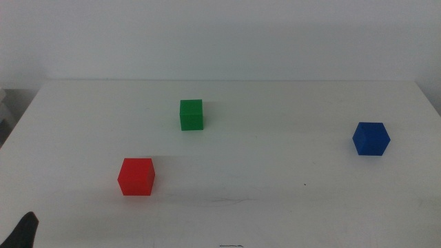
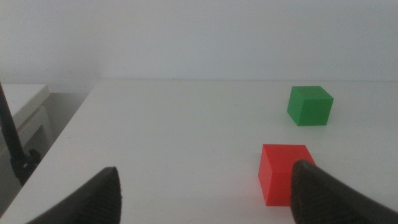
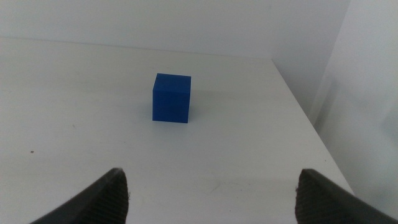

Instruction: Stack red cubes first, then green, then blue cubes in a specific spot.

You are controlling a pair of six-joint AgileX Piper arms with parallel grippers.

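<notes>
Both grippers, left gripper (image 2: 205, 190) and right gripper (image 3: 211, 193), hung released and empty. The red cube (image 1: 136, 177) sat near the tabletop's (image 1: 275, 186) front-left corner, off-centre between the left jaws. An uncorrected approach risked knocking it aside.

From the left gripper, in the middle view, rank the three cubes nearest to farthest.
Left gripper sits at the bottom-left corner.
1. Red cube, front left.
2. Green cube, farther back, near centre.
3. Blue cube, far right.
</notes>
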